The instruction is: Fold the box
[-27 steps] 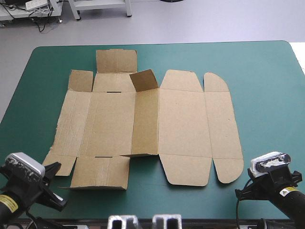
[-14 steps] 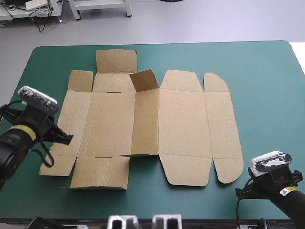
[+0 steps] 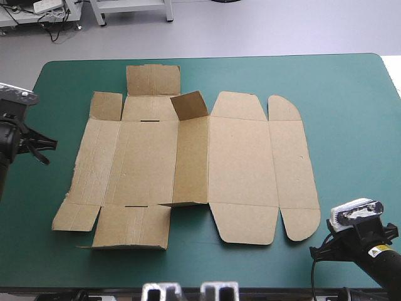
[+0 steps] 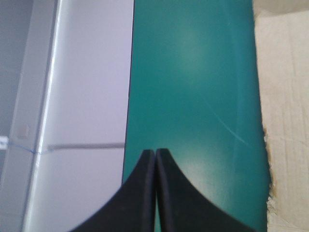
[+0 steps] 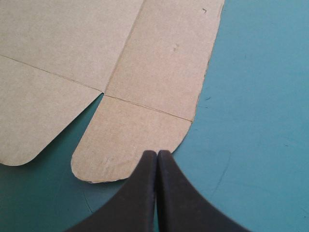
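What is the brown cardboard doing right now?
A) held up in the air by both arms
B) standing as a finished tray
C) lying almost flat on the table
C: the box lies spread on the teal-green cover, with only one small flap near its far edge raised.

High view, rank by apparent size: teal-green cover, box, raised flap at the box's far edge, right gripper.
1. teal-green cover
2. box
Not ranked: raised flap at the box's far edge and right gripper; the gripper sits nearer the camera, so their order is unsure.
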You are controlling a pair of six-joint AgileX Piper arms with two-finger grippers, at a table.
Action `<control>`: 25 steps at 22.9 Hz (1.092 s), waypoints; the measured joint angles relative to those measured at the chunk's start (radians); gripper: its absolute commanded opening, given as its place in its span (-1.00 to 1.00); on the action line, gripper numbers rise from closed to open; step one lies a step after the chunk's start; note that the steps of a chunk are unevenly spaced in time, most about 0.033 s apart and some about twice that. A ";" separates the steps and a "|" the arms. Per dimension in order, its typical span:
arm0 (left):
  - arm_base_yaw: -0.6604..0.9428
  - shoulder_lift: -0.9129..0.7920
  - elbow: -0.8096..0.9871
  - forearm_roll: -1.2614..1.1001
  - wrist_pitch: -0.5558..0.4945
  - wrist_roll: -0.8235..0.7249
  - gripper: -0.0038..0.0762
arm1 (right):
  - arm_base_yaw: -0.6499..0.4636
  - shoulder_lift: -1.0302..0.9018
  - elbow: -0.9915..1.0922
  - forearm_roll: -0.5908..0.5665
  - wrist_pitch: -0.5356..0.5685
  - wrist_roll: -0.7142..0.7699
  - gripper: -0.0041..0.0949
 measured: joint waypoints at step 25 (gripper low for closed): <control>0.522 0.569 -0.007 -0.874 0.190 0.436 -0.54 | 0.000 0.000 0.000 0.000 -0.002 0.000 -0.97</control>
